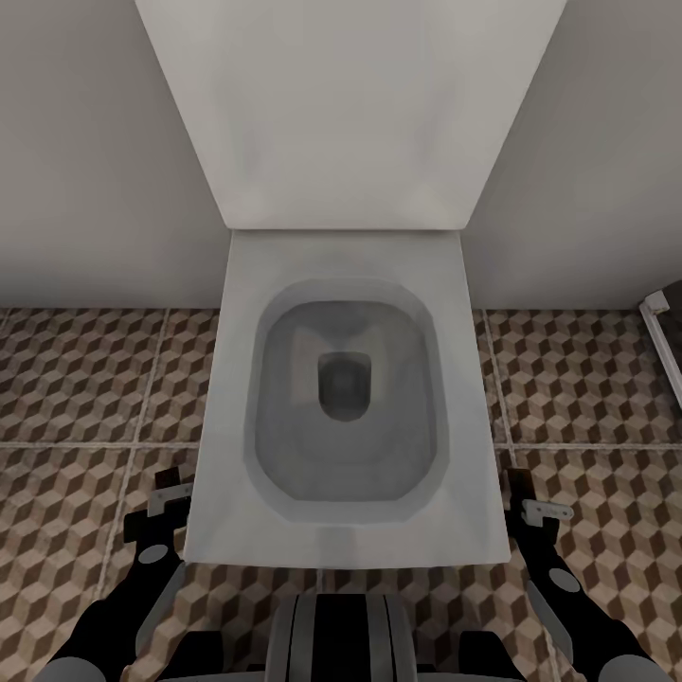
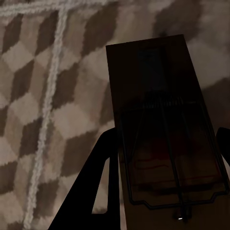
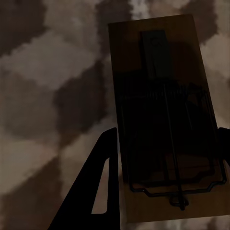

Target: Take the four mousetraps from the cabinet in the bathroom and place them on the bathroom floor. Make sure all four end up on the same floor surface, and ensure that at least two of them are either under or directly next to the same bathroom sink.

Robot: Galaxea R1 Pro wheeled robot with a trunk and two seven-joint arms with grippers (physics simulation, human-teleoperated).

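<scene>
Each gripper, left (image 1: 169, 485) and right (image 1: 519, 485), is closed on one flat dark-brown wooden mousetrap (image 2: 163, 129) (image 3: 163, 120), held above the cube-patterned tiled bathroom floor (image 1: 76, 379) beside a white square toilet (image 1: 346, 398). This looks like carrying; next, find the sink and lay both traps beside it.

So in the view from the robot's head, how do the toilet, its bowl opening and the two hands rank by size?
1. Toilet
2. Bowl opening
3. Left hand and right hand: look alike, so no ranking between them.
</scene>
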